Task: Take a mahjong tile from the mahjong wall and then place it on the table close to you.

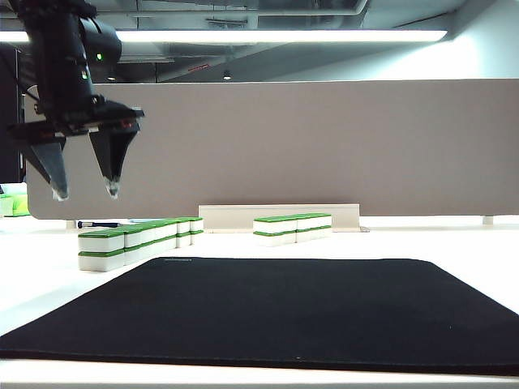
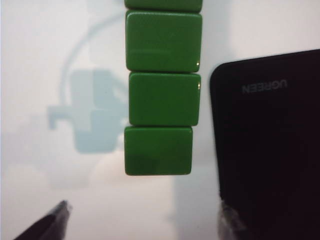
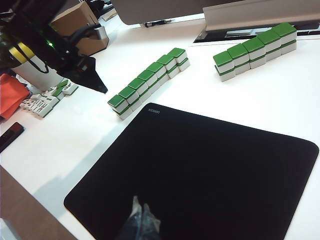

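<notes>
Black left arm (image 1: 65,57) with green indicator light, tapered dark fingers (image 1: 109,162) tipped pale translucent.

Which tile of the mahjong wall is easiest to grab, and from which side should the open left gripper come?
Likely the top end tile: one end face is free. The left gripper hangs open above the mahjong wall; descend from above, fingers pinching the tile's two short sides, which are clear.
</notes>
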